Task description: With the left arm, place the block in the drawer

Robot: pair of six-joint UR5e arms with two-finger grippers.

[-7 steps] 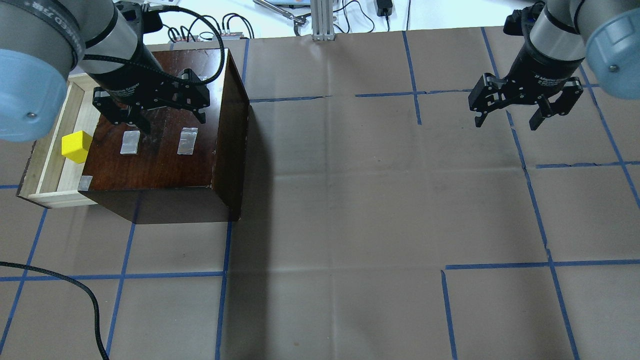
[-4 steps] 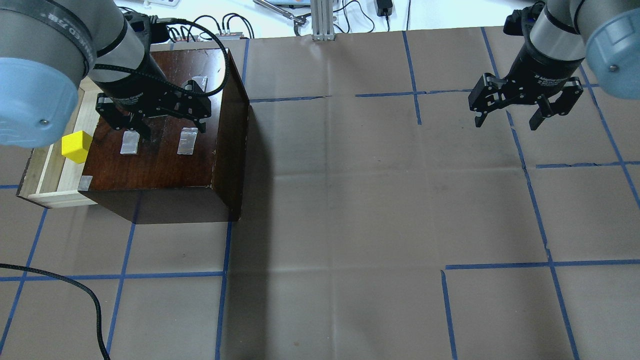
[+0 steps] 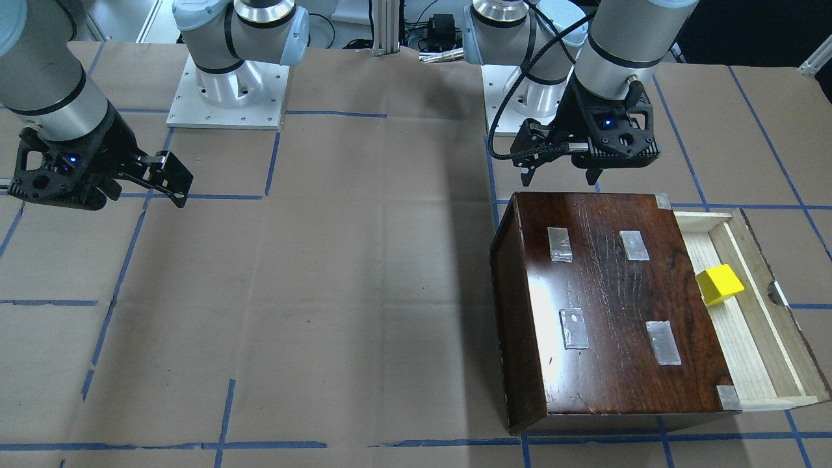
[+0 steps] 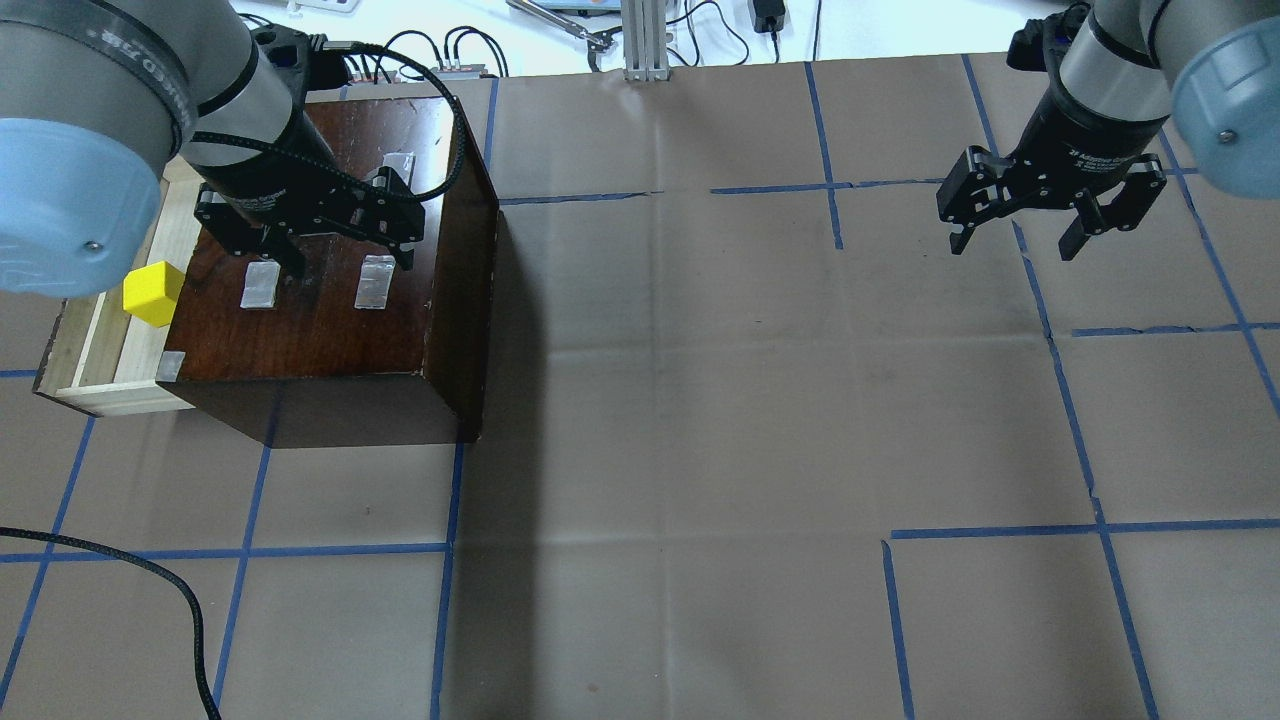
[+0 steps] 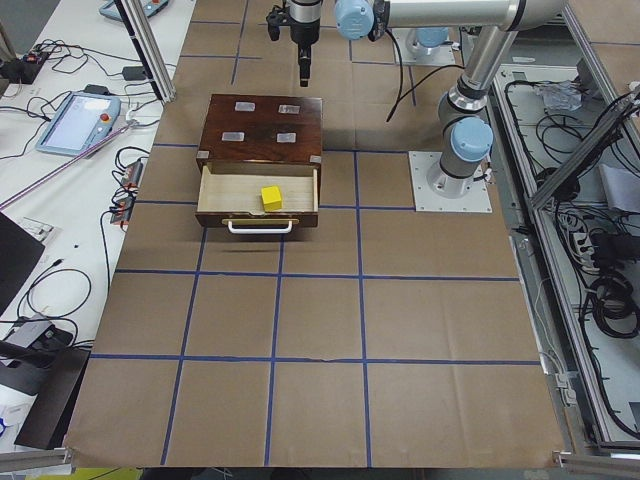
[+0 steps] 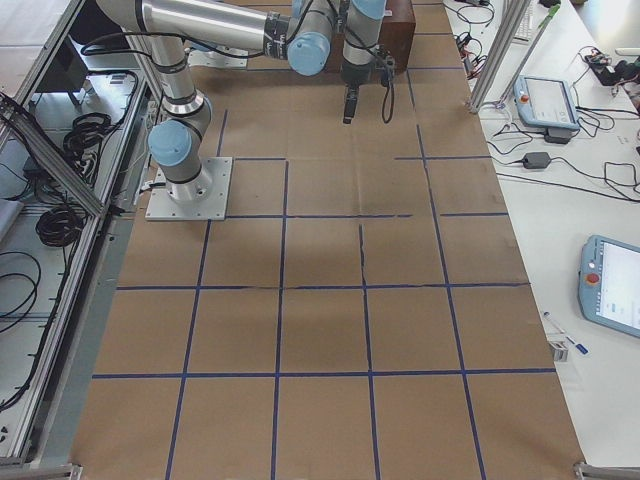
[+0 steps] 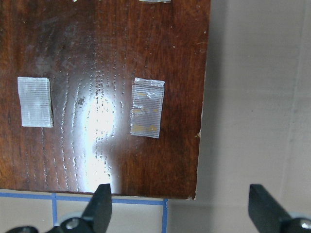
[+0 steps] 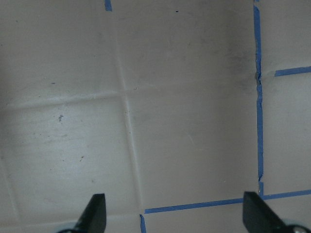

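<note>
The yellow block [image 4: 152, 293] lies inside the pulled-out pale wood drawer [image 4: 100, 350]; it also shows in the front-facing view [image 3: 719, 284] and the left view [image 5: 270, 197]. The drawer [image 3: 790, 338] sticks out of the dark glossy cabinet [image 4: 320, 320]. My left gripper [image 4: 350, 262] hovers open and empty over the cabinet top, apart from the block. In the left wrist view [image 7: 180, 208] its fingers stand wide over the cabinet [image 7: 97, 97] near its edge. My right gripper [image 4: 1013, 245] is open and empty, far off over the brown paper; its wrist view [image 8: 175, 213] shows only paper.
Several grey tape patches [image 3: 560, 244] sit on the cabinet top. A loose black cable [image 4: 150, 570] hangs above the table at the near left. Blue tape lines [image 4: 1070, 400] grid the brown paper. Cables and gear lie beyond the far edge.
My left gripper has turned slightly and shifted a little over the cabinet top, still open. The block stays in the drawer. The right arm has not moved.
</note>
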